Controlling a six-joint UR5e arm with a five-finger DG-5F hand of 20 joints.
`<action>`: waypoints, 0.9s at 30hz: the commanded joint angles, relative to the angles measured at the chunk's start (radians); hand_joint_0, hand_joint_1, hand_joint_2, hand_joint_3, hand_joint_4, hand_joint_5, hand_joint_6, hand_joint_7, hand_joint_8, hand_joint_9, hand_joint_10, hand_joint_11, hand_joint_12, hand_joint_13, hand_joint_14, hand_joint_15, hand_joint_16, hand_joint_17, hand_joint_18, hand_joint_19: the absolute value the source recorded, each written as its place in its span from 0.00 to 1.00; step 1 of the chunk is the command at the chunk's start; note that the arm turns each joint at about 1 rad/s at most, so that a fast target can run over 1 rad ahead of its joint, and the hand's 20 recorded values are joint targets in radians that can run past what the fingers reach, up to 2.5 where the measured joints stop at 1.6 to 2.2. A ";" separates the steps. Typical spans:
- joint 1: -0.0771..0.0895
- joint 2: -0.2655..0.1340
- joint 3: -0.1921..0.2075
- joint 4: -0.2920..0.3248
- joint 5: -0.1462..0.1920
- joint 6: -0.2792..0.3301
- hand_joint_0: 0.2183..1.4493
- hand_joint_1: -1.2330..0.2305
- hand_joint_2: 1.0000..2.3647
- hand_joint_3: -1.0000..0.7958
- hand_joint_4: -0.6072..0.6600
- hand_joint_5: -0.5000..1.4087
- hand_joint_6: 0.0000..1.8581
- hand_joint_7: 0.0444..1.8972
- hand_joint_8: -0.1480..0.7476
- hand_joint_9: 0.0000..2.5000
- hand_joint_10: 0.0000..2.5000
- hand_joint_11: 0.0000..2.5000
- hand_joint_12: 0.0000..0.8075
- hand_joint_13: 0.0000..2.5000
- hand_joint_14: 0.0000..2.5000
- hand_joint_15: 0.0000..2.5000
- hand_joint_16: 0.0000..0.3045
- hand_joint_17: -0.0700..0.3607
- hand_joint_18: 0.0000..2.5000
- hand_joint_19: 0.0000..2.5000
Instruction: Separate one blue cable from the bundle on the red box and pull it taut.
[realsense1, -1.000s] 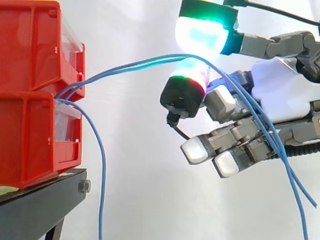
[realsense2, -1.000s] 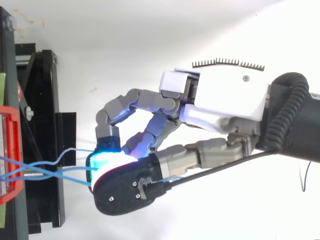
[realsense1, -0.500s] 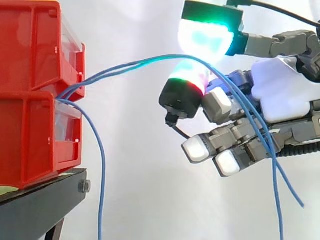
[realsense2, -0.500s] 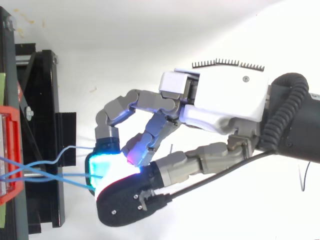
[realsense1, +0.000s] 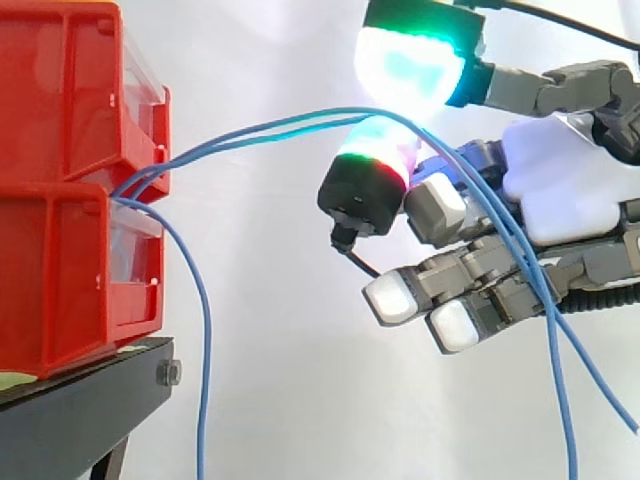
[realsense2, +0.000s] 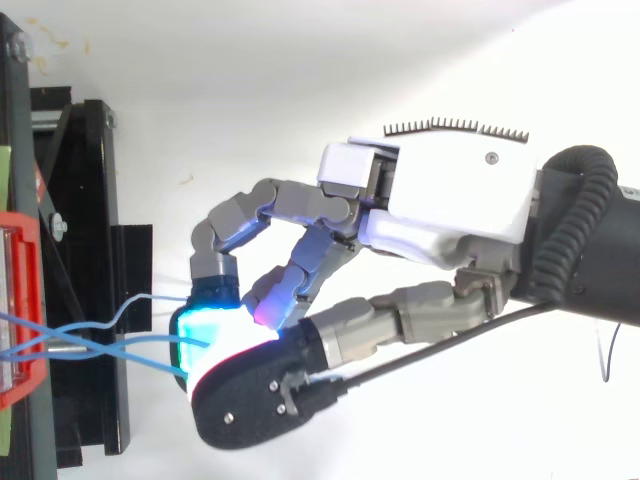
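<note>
Hand (realsense1: 560, 180) pinches two blue cables (realsense1: 262, 131) between glowing pads (realsense1: 405, 65), loose ends draping over palm. Cables run slack to stacked red bins (realsense1: 60, 250). Risk: both tighten together, no separation; thin strands may slip from pads.

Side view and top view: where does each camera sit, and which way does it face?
Side view: beside the work, level, looking across at the red bins on the black stand; the hand at right, fingers pinching blue cables.
Top view: above, looking down; the hand comes in from the right edge, toward the red bins at left.
Both share the hand, blue cables and red bins.
</note>
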 joint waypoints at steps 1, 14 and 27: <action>-0.001 0.000 0.000 0.000 0.000 -0.001 0.24 0.32 0.00 0.28 0.60 0.18 0.46 0.58 0.59 0.46 0.01 0.26 0.52 0.34 0.00 0.16 0.17 0.44 0.35 0.18; 0.001 0.000 0.000 0.000 0.000 -0.001 0.42 0.18 0.01 0.35 0.49 0.17 0.48 0.58 0.53 0.40 0.01 0.26 0.47 0.32 0.00 0.15 0.15 0.41 0.33 0.15; -0.001 0.000 0.000 -0.001 0.002 0.001 0.25 0.22 0.00 0.28 0.57 0.17 0.48 0.55 0.55 0.40 0.01 0.26 0.49 0.32 0.00 0.15 0.16 0.42 0.33 0.15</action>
